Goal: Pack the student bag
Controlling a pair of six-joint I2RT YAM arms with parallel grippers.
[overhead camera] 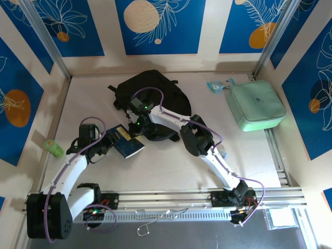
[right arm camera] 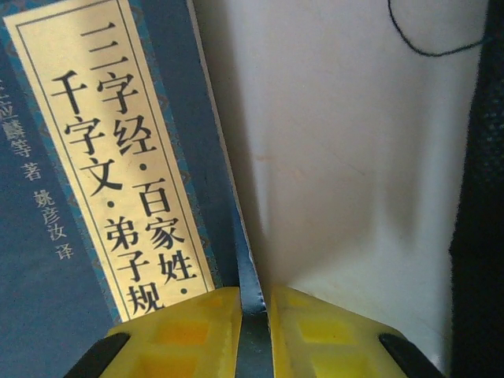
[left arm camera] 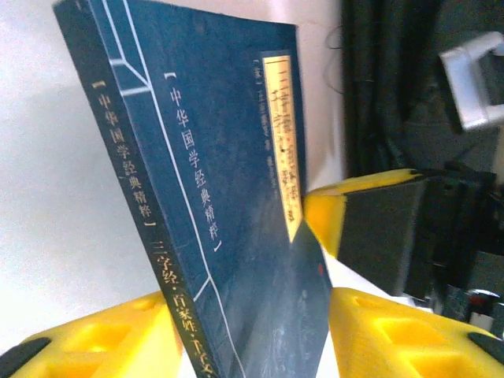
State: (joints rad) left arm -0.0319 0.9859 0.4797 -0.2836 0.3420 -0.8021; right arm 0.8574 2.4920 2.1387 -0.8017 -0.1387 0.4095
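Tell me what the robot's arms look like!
The left arm and right arm are white with black joints and looping purple cables, plus tiny green lights. The left fingers and right fingers are chunky yellow blocks with black patches.

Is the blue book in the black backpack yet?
Out: the blue book sits above bare table, beside the backpack, its edge pinched in the right end effector.

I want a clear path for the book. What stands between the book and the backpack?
No loose item does. The book sits right beside the backpack; the right gripper, its jaws shut on the book's edge, reaches over the gap. Whether the backpack is open cannot be told.
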